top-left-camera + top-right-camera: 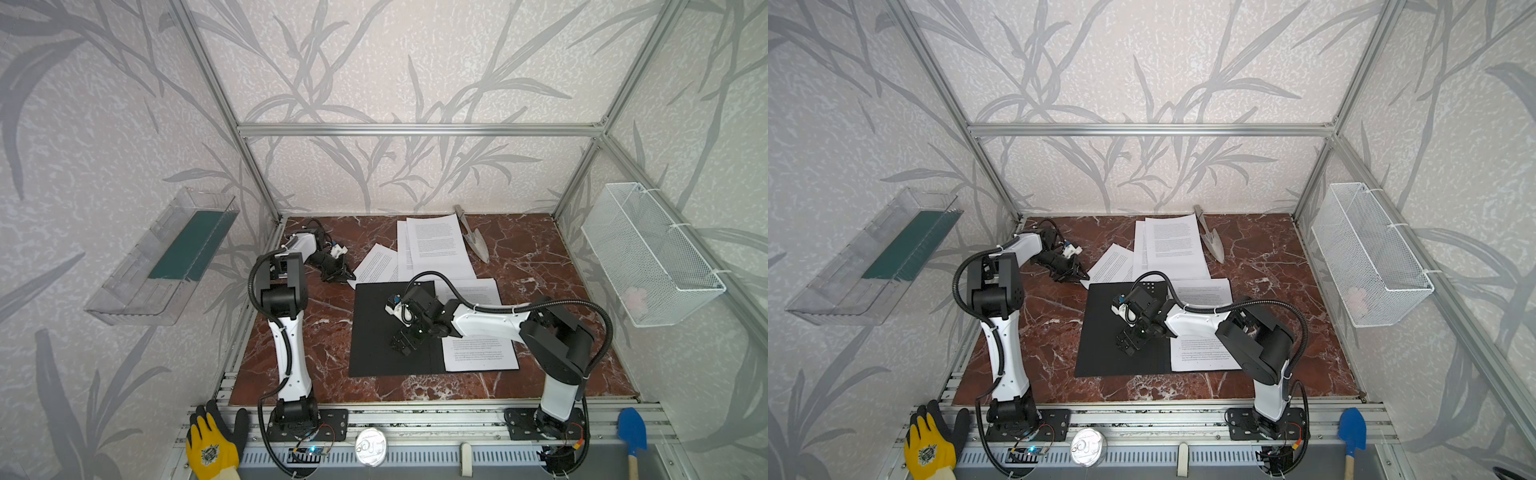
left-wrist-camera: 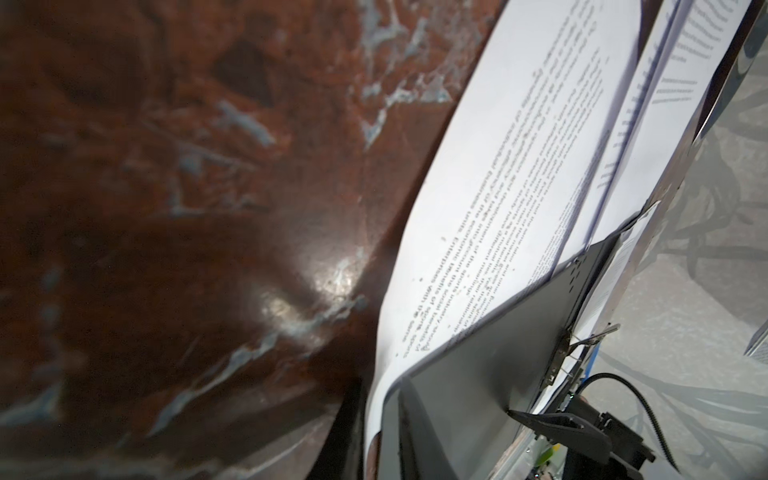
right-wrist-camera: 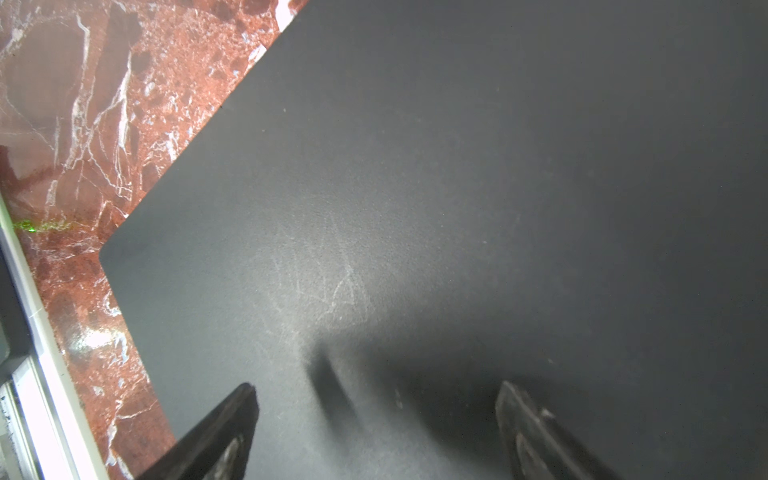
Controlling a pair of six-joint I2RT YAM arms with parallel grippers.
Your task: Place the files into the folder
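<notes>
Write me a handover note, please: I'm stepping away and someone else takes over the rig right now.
Left gripper: appears closed on a corner of the slanted sheet, just behind the folder.
Right gripper: open, empty, over the folder's bare left cover.
Done: folder lies open, with at least one sheet on its right half.
Left to do: slanted sheet and the back sheets are not yet in the folder.
</notes>
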